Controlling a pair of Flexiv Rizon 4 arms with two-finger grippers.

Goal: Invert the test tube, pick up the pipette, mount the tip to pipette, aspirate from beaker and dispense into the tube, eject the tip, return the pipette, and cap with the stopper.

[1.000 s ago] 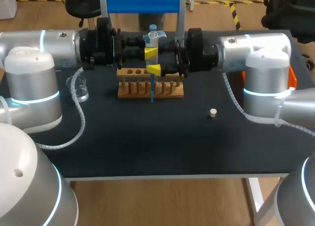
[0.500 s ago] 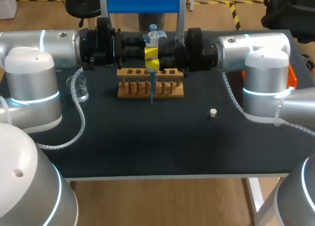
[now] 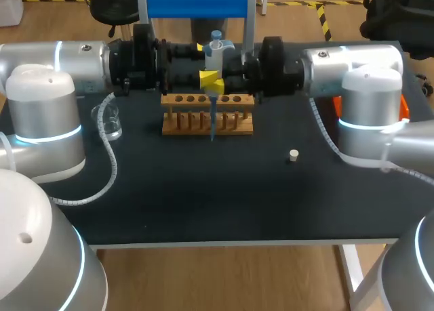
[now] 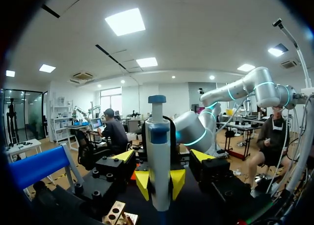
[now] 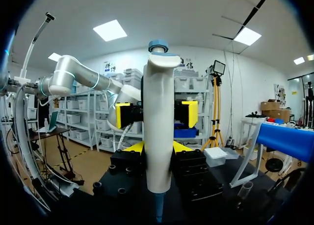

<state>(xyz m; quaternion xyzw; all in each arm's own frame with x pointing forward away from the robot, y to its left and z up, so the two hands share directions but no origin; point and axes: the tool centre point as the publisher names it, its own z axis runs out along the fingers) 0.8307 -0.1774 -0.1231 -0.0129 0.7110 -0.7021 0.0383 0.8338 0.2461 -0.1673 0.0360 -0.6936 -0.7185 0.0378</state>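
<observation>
Shifted right and upward: pipette (image 3: 215, 53), upper centre, blue tip fitted, now clenched by right pincer (image 5: 158, 146); left pincer (image 4: 163, 156) released. Stopper (image 3: 293, 155) lies loose on counter (image 3: 203, 196); capping outstanding, dispensing probably too.

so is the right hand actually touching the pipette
Touching. In the right wrist view the right hand has both yellow fingertips pressed against opposite sides of the pipette, with no gap on either side.
</observation>
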